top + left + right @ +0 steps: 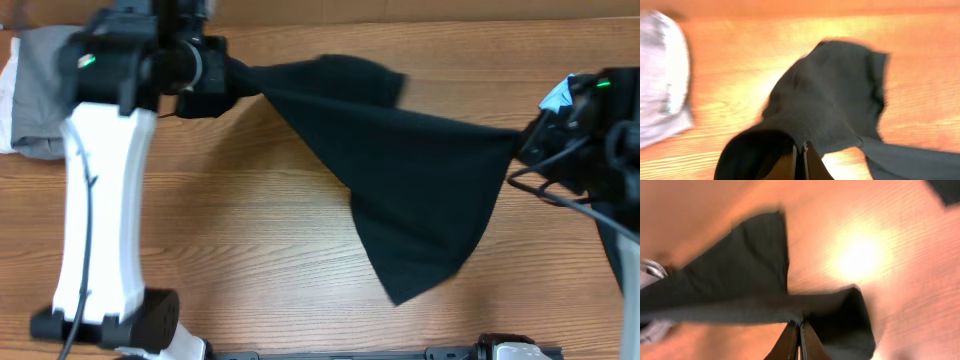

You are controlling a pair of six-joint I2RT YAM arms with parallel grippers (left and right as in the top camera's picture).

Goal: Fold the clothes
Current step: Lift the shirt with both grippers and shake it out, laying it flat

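A black garment [400, 170] hangs stretched in the air between my two grippers above the wooden table. My left gripper [235, 82] is shut on its left end at the back left; the wrist view shows the jaws [801, 150] pinched on dark cloth [835, 95]. My right gripper [522, 145] is shut on its right end at the right; its jaws [800, 327] are pinched on the cloth [740, 290]. A loose corner of the garment droops toward the table's front middle.
A pile of grey and white clothes [35, 90] lies at the back left corner, also seen in the left wrist view [662, 80]. The left arm's white link and base [100, 220] stand at the front left. The wooden table [250, 240] lies below.
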